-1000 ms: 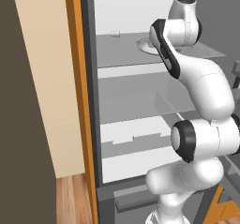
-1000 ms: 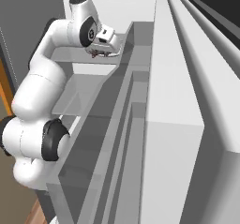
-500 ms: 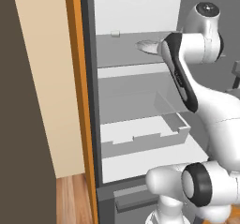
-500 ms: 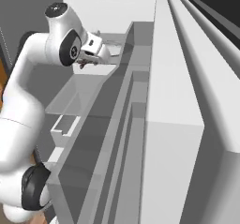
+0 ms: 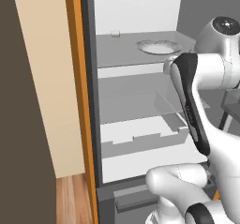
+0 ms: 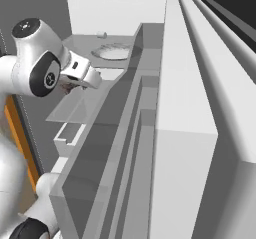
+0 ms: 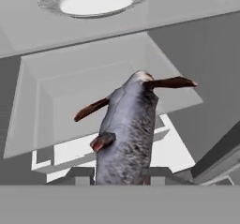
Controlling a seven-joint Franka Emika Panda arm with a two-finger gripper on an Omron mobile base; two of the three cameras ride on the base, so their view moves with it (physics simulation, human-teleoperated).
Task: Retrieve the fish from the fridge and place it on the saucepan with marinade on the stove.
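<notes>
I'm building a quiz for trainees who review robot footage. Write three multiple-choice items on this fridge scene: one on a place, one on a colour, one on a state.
1. Where is the plate?
A. on the fridge's top shelf
B. on the floor
C. in the gripper

2. What colour is the body of the fish?
A. bright green
B. grey
C. yellow

3. What is the state of the gripper?
A. wide open and empty
B. shut on the plate
C. shut on the fish

Answers:
1 A: both base views show the plate lying on the uppermost shelf.
2 B: the hand view shows a grey body with reddish-brown fins.
3 C: in the hand view the fish rises from between the finger tips, away from the plate.
</notes>
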